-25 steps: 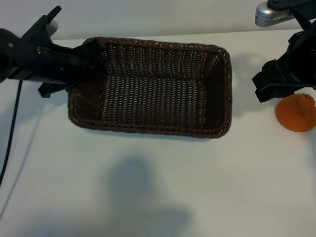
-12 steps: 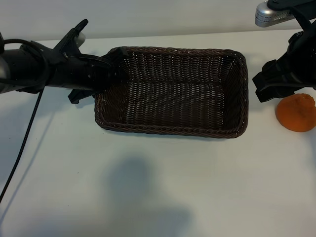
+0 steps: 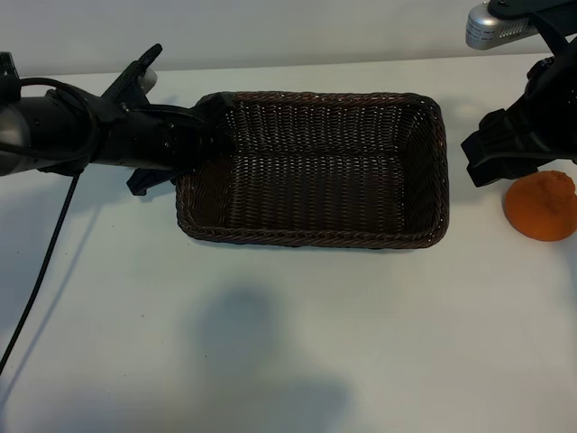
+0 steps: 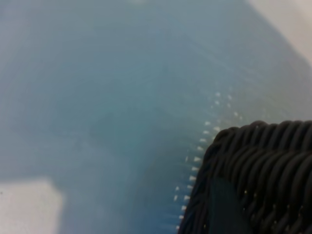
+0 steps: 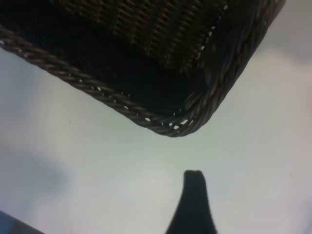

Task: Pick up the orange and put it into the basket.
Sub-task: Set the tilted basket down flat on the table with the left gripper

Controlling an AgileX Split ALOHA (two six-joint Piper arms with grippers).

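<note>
The dark brown wicker basket sits mid-table. My left gripper is shut on its left rim; the left wrist view shows a dark finger lying against the weave of the basket. The orange rests on the table at the far right, outside the basket. My right gripper hovers just behind and left of the orange, between it and the basket's right end, open and holding nothing. In the right wrist view one fingertip stands over bare table near a corner of the basket; the orange is out of that view.
A silver camera housing juts out above the right arm. A black cable trails from the left arm toward the table's near left. White tabletop spreads in front of the basket, with a soft shadow on it.
The left gripper has pulled the basket to the right, toward the orange, then nearly stopped. The right arm and the orange have stayed put.
</note>
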